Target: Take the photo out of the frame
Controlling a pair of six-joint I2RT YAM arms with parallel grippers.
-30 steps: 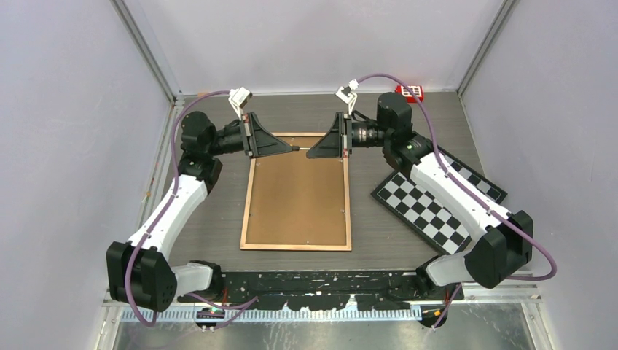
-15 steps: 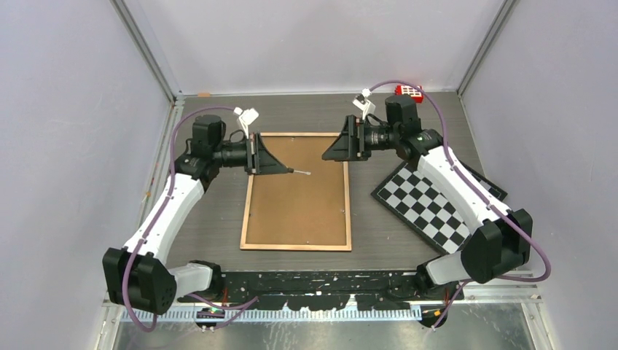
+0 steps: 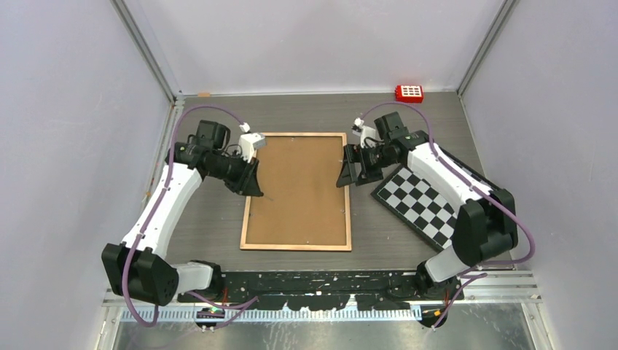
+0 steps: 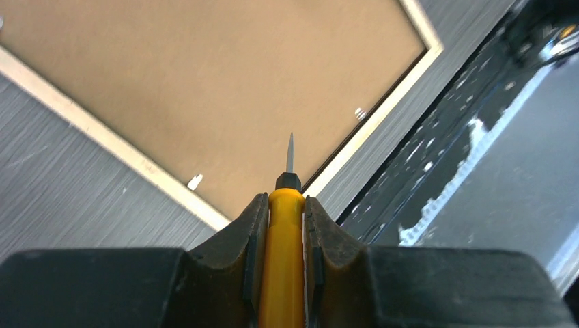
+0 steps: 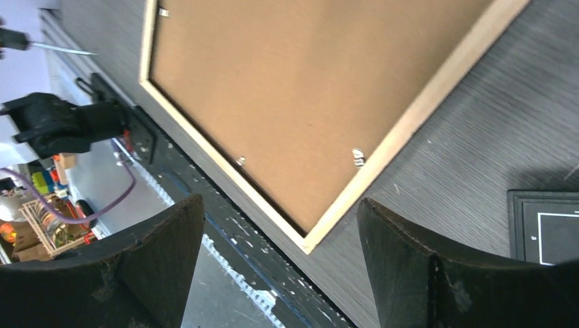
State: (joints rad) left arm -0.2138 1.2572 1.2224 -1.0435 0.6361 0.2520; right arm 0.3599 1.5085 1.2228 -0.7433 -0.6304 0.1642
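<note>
The frame (image 3: 248, 211) lies face down mid-table, showing its brown backing board (image 3: 299, 189) inside a pale wood rim. The photo is hidden beneath that board. My left gripper (image 3: 256, 191) hovers over the frame's left rim, shut on a yellow-handled screwdriver (image 4: 283, 260) whose thin blade (image 4: 289, 150) points over the board towards a near corner. Small metal tabs (image 4: 195, 181) sit along the rim. My right gripper (image 3: 343, 180) hangs over the frame's right rim, open with nothing between its fingers (image 5: 416, 260). In the right wrist view the frame's corner (image 5: 307, 244) shows between them.
A black-and-white checkerboard (image 3: 428, 205) lies right of the frame, under the right arm. A small red block (image 3: 409, 92) sits at the back right edge. A black rail (image 3: 321, 281) runs along the near table edge. Grey walls close in both sides.
Both grippers left the frame's far edge and came nearer along its sides. The right gripper opened and moved to the right rim. The left carried the screwdriver to the left rim.
</note>
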